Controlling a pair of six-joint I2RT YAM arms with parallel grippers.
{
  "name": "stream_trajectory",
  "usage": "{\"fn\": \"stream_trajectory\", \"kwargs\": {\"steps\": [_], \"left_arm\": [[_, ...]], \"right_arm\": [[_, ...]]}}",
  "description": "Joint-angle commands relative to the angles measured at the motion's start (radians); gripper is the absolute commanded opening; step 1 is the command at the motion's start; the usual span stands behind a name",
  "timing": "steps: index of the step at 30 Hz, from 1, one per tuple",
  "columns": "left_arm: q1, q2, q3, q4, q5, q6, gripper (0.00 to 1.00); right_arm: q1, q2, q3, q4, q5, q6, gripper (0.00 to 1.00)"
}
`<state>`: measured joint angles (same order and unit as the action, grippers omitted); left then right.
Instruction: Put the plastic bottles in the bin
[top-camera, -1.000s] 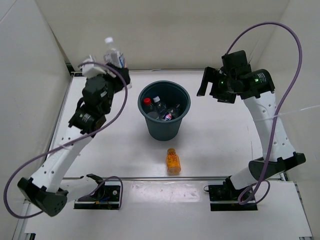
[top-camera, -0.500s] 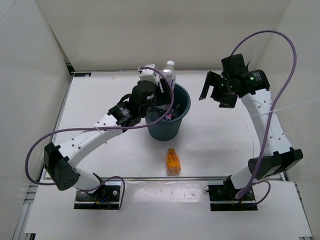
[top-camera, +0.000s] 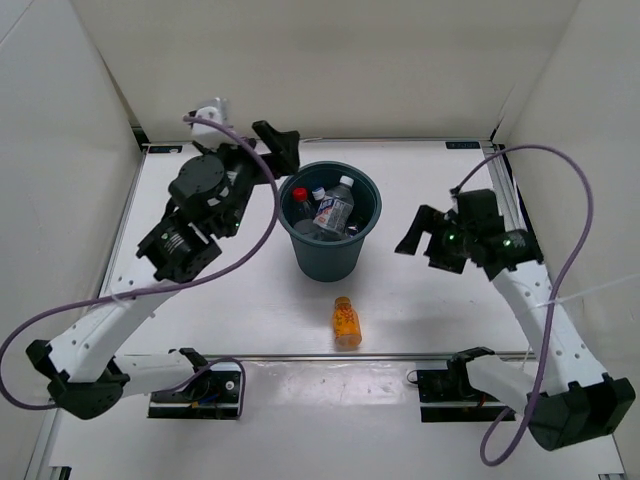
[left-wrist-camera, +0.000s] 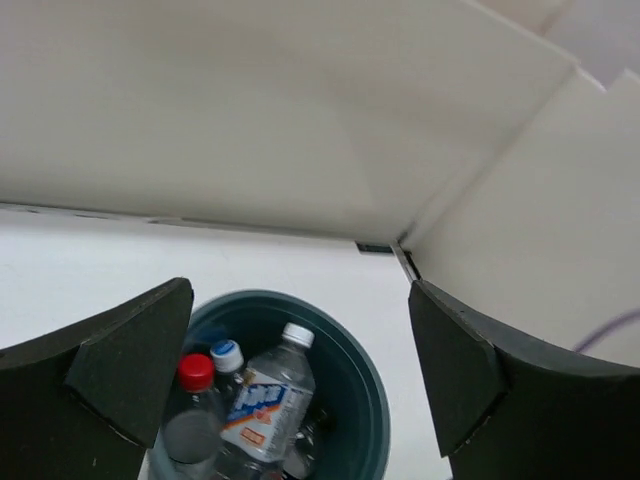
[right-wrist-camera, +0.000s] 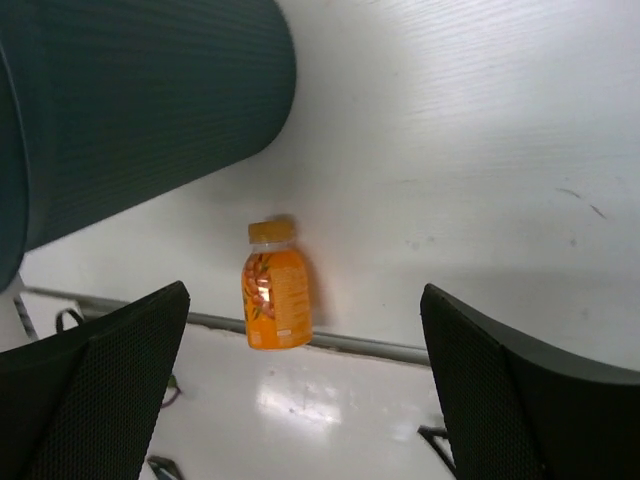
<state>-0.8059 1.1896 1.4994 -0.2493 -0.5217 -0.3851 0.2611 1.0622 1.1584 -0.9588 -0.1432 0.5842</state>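
The teal-grey bin (top-camera: 296, 243) stands mid-table and holds several plastic bottles, among them a clear white-capped labelled one (top-camera: 335, 208) and a red-capped one (top-camera: 299, 200). In the left wrist view the bin's rim (left-wrist-camera: 375, 395) rings the labelled bottle (left-wrist-camera: 262, 398) and the red cap (left-wrist-camera: 196, 371). My left gripper (top-camera: 268, 153) is open and empty, above the bin's back-left rim; its own view (left-wrist-camera: 300, 295) looks down into the bin. The short orange bottle (top-camera: 345, 322) lies in front of the bin. My right gripper (top-camera: 420, 238) is open and empty to the right of the bin, and its own view (right-wrist-camera: 303, 296) faces the orange bottle (right-wrist-camera: 275, 290).
White walls close in the table at the back and both sides. A metal rail (top-camera: 300, 356) runs along the table's front edge just in front of the orange bottle. The bin's ribbed side (right-wrist-camera: 130, 110) fills the upper left of the right wrist view.
My left gripper carried a clear bottle over the bin and let it go. The bottle now lies in the bin, and the gripper has drawn back left. My right gripper moved nearer and lower.
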Motion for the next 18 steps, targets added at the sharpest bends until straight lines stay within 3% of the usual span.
{"fn": "stream_trajectory", "kwargs": {"steps": [1, 5, 10, 13, 15, 18], "left_arm": [[0.001, -0.057, -0.05, -0.013, -0.197, 0.038, 1.0], [0.02, -0.194, -0.172, -0.059, -0.391, 0.037, 1.0], [0.053, -0.281, -0.223, -0.289, -0.458, -0.029, 1.0], [0.053, -0.291, -0.214, -0.451, -0.486, -0.119, 1.0], [0.053, -0.291, -0.203, -0.652, -0.495, -0.2, 1.0], [0.053, -0.3, -0.194, -0.891, -0.515, -0.412, 1.0]], "right_arm": [[0.073, -0.108, -0.18, 0.295, -0.072, -0.07, 1.0], [0.256, -0.278, -0.436, 0.504, 0.025, -0.095, 1.0], [0.458, -0.3, -0.634, 0.699, 0.088, -0.081, 1.0], [0.535, -0.2, -0.657, 0.781, 0.119, -0.029, 1.0], [0.564, -0.105, -0.645, 0.805, 0.129, -0.02, 1.0], [0.612, 0.001, -0.614, 0.854, 0.14, -0.02, 0.99]]}}
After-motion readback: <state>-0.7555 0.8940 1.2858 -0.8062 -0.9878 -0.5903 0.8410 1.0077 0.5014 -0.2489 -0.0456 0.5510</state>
